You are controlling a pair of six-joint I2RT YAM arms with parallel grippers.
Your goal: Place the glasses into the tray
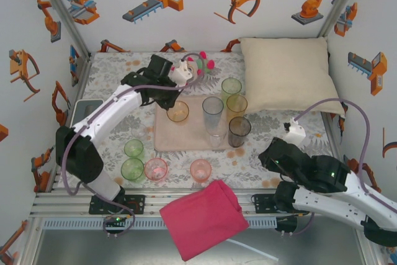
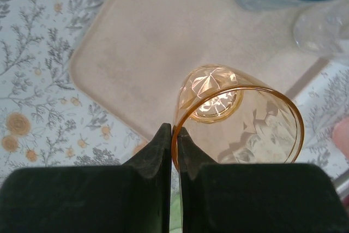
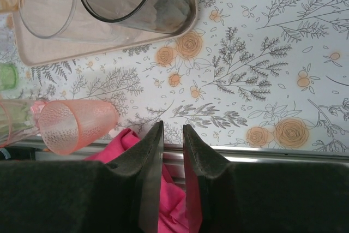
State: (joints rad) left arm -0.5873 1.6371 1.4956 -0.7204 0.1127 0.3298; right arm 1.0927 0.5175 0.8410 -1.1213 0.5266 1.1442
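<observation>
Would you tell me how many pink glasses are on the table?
2. One pink glass stands beside a green glass; the other pink glass stands by the pink cloth.

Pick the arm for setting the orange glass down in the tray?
Left. The left end effector grips the orange glass by its rim over the tray; the right end effector is empty, near the table front edge.
</observation>
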